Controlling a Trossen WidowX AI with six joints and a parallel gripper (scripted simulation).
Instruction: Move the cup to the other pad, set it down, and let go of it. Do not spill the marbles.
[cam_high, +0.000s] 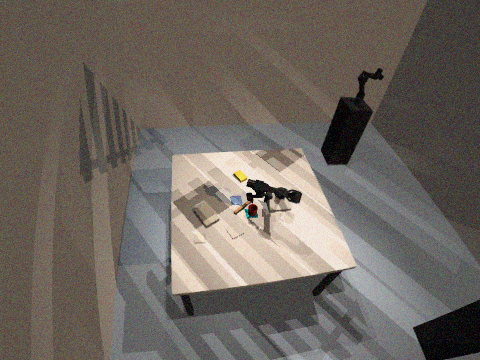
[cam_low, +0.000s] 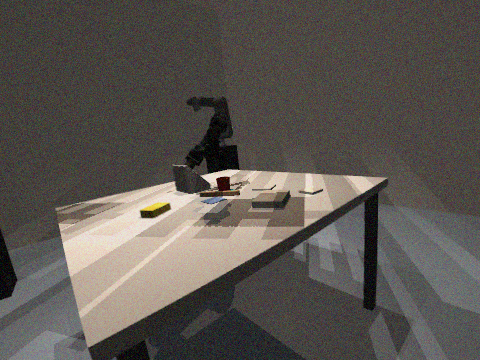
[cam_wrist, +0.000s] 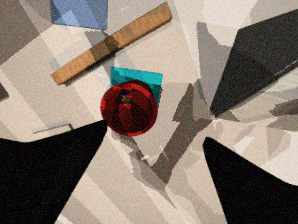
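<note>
The red cup (cam_high: 253, 209) (cam_low: 223, 183) (cam_wrist: 129, 112) stands upright on the teal pad (cam_wrist: 154, 79), over one edge of it in the wrist view. Several small coloured marbles (cam_wrist: 126, 98) lie inside the cup. The blue pad (cam_high: 236, 200) (cam_low: 215, 200) (cam_wrist: 82, 15) lies bare on the far side of a wooden bar. My gripper (cam_wrist: 156, 133) is wide open with nothing between its fingers. The cup is beyond the fingertips, close to the left one in the wrist view; I cannot tell whether they touch.
The wooden bar (cam_high: 242, 207) (cam_low: 220, 193) (cam_wrist: 140, 31) lies between the two pads. A grey panel (cam_low: 185, 178) (cam_wrist: 260, 65) stands near the cup, at the right in the wrist view. A yellow block (cam_high: 240, 176) (cam_low: 155, 210) and a flat tan block (cam_high: 206, 215) (cam_low: 271, 199) lie farther off.
</note>
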